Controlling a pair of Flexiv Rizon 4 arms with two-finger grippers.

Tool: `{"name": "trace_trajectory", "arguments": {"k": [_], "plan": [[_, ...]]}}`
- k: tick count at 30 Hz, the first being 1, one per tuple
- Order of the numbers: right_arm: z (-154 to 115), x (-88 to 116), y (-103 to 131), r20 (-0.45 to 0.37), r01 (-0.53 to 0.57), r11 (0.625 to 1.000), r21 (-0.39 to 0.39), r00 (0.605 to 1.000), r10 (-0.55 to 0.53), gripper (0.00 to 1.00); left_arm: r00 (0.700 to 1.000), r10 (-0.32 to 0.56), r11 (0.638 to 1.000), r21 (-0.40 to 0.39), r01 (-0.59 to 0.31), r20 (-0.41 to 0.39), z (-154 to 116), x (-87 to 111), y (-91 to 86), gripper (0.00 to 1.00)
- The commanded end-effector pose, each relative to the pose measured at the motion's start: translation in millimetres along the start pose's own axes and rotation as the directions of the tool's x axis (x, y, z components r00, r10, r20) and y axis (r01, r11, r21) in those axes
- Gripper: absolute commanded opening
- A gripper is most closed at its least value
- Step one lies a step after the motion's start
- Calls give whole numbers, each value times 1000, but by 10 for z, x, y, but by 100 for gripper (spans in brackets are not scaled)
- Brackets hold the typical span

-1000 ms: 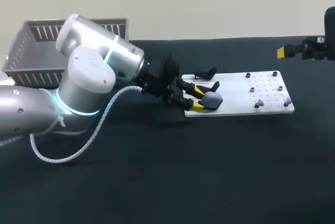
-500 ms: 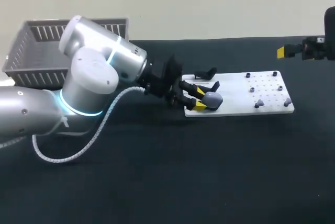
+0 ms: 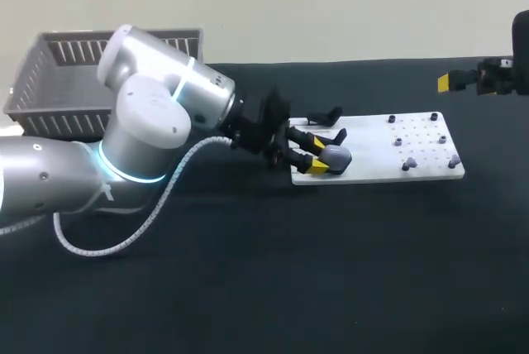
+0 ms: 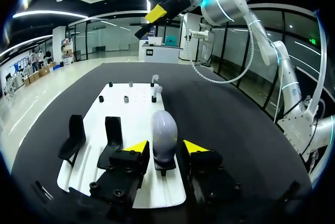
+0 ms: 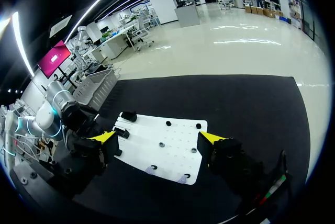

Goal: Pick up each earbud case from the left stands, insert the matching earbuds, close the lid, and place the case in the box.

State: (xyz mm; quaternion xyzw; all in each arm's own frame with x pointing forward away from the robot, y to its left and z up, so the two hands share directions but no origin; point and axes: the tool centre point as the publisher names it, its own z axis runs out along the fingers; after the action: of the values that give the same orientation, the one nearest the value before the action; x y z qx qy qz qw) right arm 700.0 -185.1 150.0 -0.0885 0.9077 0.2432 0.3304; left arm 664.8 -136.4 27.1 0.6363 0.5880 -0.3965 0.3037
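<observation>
A grey egg-shaped earbud case stands on a small black stand at the left end of the white board. My left gripper is shut on the earbud case, one yellow tip pressed against each side. Two empty black stands sit beside it. Small grey earbuds rest at the board's right end, among dark pegs. My right gripper hangs open above the table's far right, away from the board; its own view shows wide-apart tips and nothing between them.
A grey slatted basket stands at the back left, behind my left arm. The board lies across the black table mat, with bare mat in front of it and to its right.
My left gripper's fingers have closed in a little onto the case, and the left arm's elbow has shifted slightly right. The right arm has not moved.
</observation>
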Motion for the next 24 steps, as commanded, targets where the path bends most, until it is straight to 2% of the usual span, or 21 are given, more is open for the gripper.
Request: {"name": "trace_trajectory", "arguments": {"k": [1,14,17,21,22,24], "plan": [[0,0,0,0,0,1000,0,1000,0,100,1000,2,1000,4,-2,-1,20,3,34,44],[0,0,0,0,0,1000,0,1000,0,100,1000,-2,1000,12,2,3,55,19,48,39],[0,0,0,0,0,1000,0,1000,0,100,1000,1,1000,13,-1,5,62,7,45,33],[0,0,0,0,0,1000,0,1000,0,100,1000,7,1000,16,-7,4,72,-5,35,31],[0,0,0,0,0,1000,0,1000,0,100,1000,8,1000,17,-9,4,75,-5,31,26],[0,0,0,0,0,1000,0,1000,0,100,1000,11,1000,18,-11,2,78,-4,22,5]]}}
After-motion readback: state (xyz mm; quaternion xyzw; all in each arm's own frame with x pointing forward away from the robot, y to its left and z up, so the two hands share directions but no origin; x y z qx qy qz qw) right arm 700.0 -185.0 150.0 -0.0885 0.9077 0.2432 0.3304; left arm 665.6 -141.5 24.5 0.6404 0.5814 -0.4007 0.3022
